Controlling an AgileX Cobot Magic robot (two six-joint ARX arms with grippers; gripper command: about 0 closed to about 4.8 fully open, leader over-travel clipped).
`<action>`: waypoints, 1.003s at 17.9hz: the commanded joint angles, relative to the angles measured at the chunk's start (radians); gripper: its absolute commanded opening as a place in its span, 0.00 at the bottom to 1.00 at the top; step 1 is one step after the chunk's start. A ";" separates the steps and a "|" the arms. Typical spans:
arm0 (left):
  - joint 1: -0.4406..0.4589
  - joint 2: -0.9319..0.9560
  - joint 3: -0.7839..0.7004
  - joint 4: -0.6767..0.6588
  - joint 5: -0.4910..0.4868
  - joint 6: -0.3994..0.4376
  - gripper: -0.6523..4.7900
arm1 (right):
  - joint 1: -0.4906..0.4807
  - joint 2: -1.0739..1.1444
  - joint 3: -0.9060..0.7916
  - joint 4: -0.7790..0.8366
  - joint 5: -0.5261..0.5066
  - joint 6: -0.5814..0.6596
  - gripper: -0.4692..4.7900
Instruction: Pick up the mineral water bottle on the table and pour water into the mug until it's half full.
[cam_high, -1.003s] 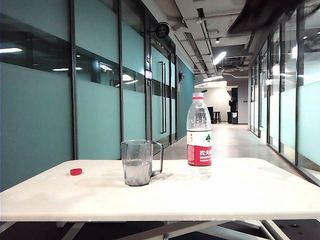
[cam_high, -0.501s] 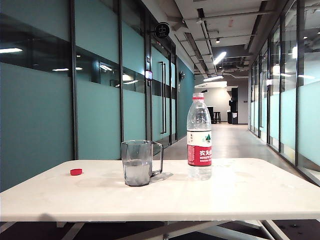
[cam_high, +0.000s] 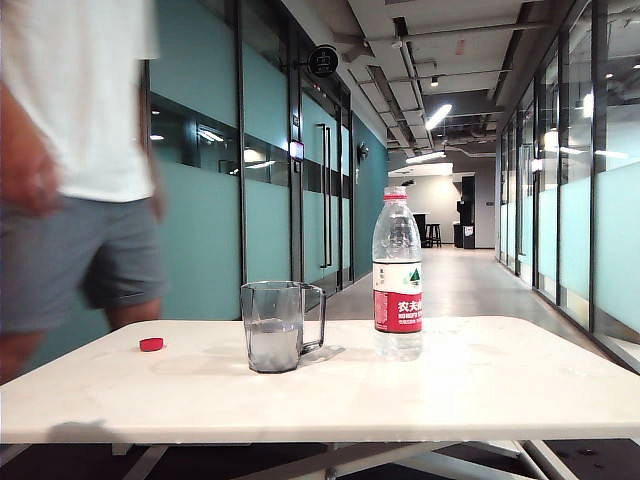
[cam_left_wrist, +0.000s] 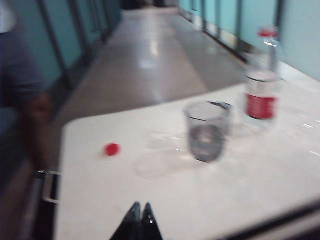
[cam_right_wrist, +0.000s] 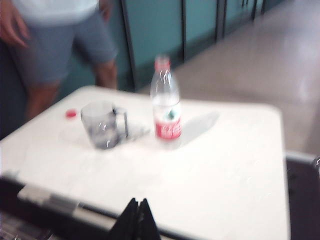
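The mineral water bottle (cam_high: 397, 273) stands upright and uncapped on the white table (cam_high: 480, 385), with water in its lower part. To its left stands the smoky-grey mug (cam_high: 277, 325), holding water up to about half its height. Both also show in the wrist views: bottle (cam_left_wrist: 261, 85) and mug (cam_left_wrist: 206, 131); bottle (cam_right_wrist: 166, 104) and mug (cam_right_wrist: 102, 124). My left gripper (cam_left_wrist: 140, 206) is shut and empty, pulled back over the table's near edge. My right gripper (cam_right_wrist: 138, 202) is shut and empty too, held back over the near edge. Neither gripper appears in the exterior view.
A small red bottle cap (cam_high: 151, 344) lies on the table's left side. A person in a white shirt and grey shorts (cam_high: 80, 180) stands just behind the table's left end, also seen as a person (cam_right_wrist: 60, 35) in the right wrist view. A corridor stretches behind.
A dark blurred shape at the exterior view's top right a second ago is gone. A person has stepped in at the left behind the table. Bottle, mug and cap have not moved.
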 joint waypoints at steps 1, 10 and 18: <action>-0.001 0.001 0.001 0.037 -0.070 -0.001 0.11 | 0.002 -0.016 -0.040 0.100 0.013 0.008 0.07; 0.000 0.002 0.001 0.084 -0.092 0.018 0.11 | 0.001 -0.017 -0.280 0.424 0.043 0.031 0.07; 0.000 0.002 0.001 0.125 -0.119 0.045 0.11 | -0.088 -0.017 -0.349 0.471 0.065 0.001 0.07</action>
